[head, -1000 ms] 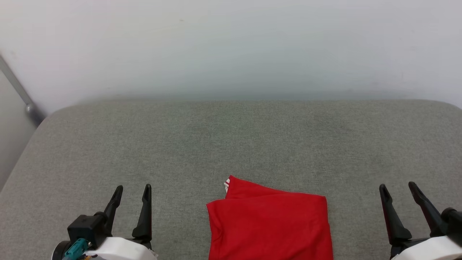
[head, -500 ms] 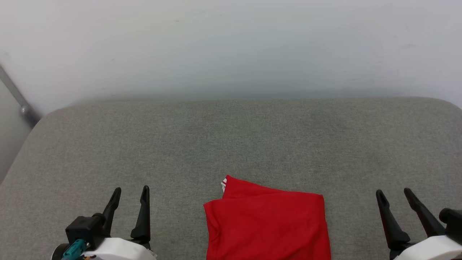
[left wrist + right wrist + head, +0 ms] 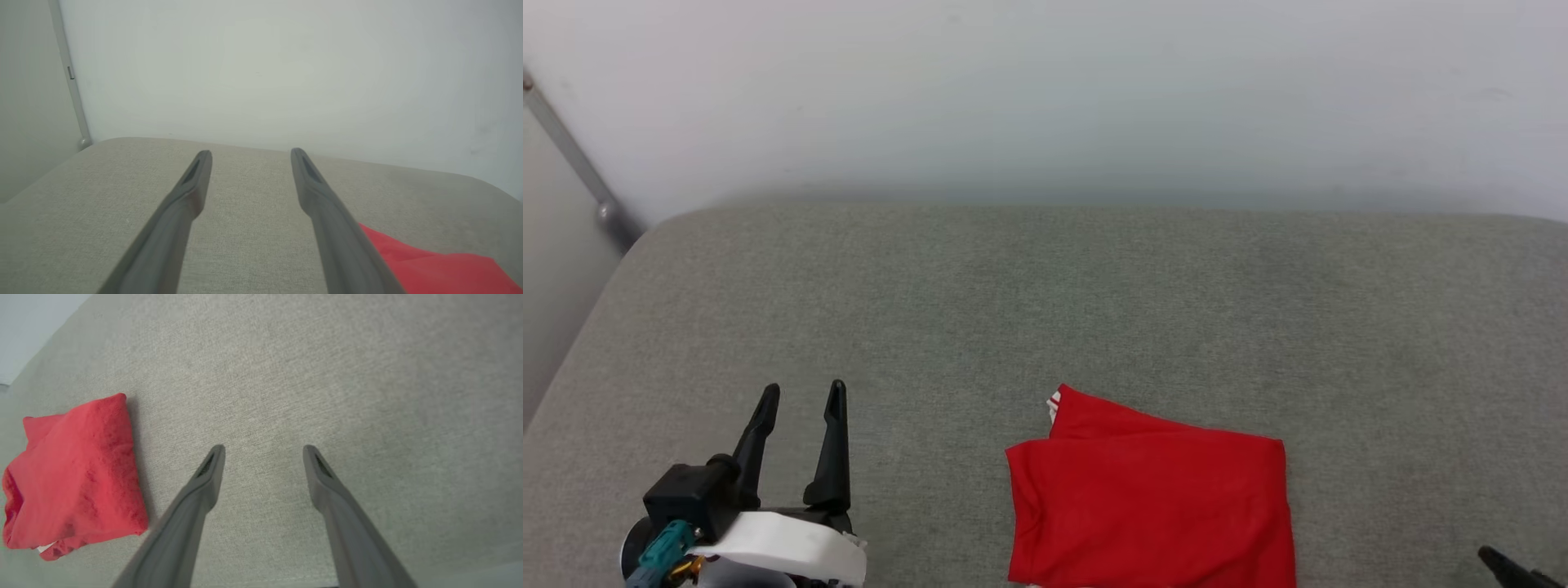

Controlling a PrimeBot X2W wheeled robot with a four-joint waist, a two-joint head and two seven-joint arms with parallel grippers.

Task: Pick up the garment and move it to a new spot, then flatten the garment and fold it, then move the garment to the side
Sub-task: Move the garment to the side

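Nearest, the folded red jersey garment was laid flat on the grey woven fabric surface, between both grippers and touched by neither. Its far edge was run left to right, with a white-striped corner shown at the far left; its long axis could not be told. The left gripper was pointed away toward the pale wall, jaws spread wide and empty. The right gripper was angled down over bare fabric, likewise wide.
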